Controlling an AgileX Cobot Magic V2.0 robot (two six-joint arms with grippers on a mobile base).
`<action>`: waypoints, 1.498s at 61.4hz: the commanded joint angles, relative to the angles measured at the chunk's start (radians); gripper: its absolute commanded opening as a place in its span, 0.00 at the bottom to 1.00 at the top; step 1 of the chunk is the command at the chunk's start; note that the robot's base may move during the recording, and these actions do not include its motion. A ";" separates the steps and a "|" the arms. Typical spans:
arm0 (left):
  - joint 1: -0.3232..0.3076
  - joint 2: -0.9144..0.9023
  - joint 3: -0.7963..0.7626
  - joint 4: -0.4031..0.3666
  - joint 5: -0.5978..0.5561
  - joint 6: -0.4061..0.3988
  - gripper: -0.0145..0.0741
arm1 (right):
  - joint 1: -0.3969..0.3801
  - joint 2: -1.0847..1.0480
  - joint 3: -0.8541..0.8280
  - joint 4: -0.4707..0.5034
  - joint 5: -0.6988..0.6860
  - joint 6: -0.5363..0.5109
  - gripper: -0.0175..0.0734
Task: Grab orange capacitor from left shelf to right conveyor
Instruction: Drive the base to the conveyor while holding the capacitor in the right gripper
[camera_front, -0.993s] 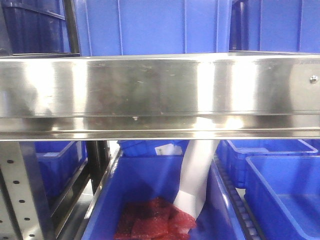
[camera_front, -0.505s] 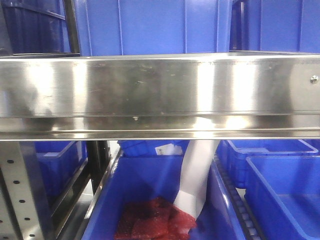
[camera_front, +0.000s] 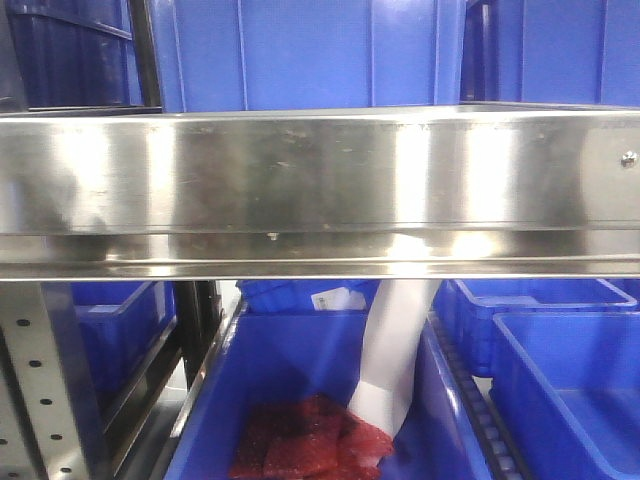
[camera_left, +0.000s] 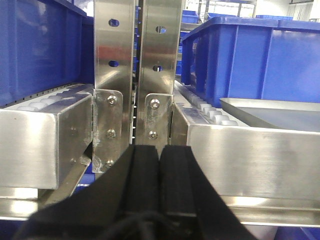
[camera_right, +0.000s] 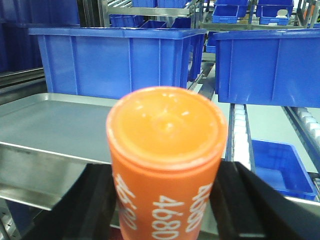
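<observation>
Comparing the front view with the one from 1 second ago shows almost no change. The shelf (camera_front: 320, 185) runs across the picture with the same wide shiny rail. Blue bins (camera_front: 300, 55) stand above it, and more blue bins (camera_front: 560, 380) sit below. The glare on the rail and the white shape (camera_front: 395, 350) sit a touch differently than before. That shape hangs below the rail and reaches down to the red packets (camera_front: 305, 445) in the middle bin. The front view does not show clearly what the white shape is.

At the right wrist, the right gripper (camera_right: 167, 200) pinches the orange capacitor (camera_right: 167, 130) between 2 black fingers (camera_right: 95, 200), 1 on each side of the can. The flat top faces the camera, and white "4680" runs down the side. The can is held up in front of a grey metal tray (camera_right: 50, 120). 2 blue bins (camera_right: 115, 60) stand behind it.

At the left wrist, the left gripper (camera_left: 160, 175) has its 2 black pads (camera_left: 142, 175) pressed together with nothing between them. It points at a pair of steel uprights (camera_left: 115, 75) with punched holes. A blue bin (camera_left: 250, 65) on the right stands beside a row of white rollers (camera_left: 210, 110).
</observation>
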 joint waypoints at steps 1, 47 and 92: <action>-0.002 -0.019 -0.004 0.000 -0.084 0.000 0.05 | -0.003 0.012 -0.028 0.002 -0.097 -0.001 0.39; -0.002 -0.019 -0.004 0.000 -0.084 0.000 0.05 | -0.003 0.012 -0.028 0.002 -0.097 -0.001 0.39; -0.002 -0.019 -0.004 0.000 -0.084 0.000 0.05 | -0.003 0.012 -0.028 0.002 -0.097 -0.001 0.39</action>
